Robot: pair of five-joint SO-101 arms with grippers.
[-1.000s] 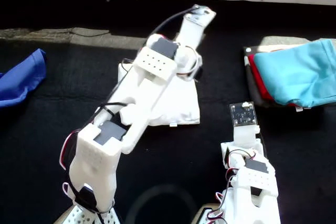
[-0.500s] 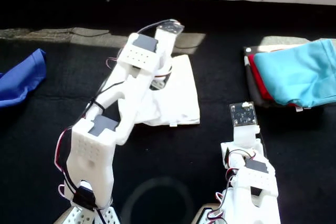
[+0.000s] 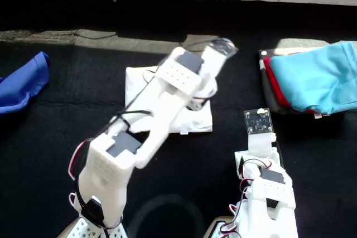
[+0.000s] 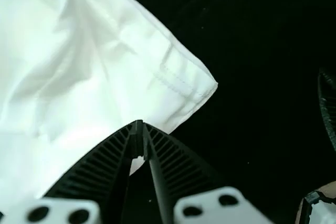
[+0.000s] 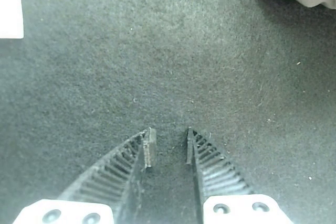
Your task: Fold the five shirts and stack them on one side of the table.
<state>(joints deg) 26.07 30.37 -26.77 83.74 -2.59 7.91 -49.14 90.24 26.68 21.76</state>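
Plainly, the white shirt (image 3: 136, 90) lies folded, softly creased.

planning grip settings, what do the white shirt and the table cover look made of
The white shirt looks like thin cotton-type cloth, matte, with soft creases and a stitched hem. The table cover seems a dark felt-like fabric, matte and fuzzy, with lint specks.
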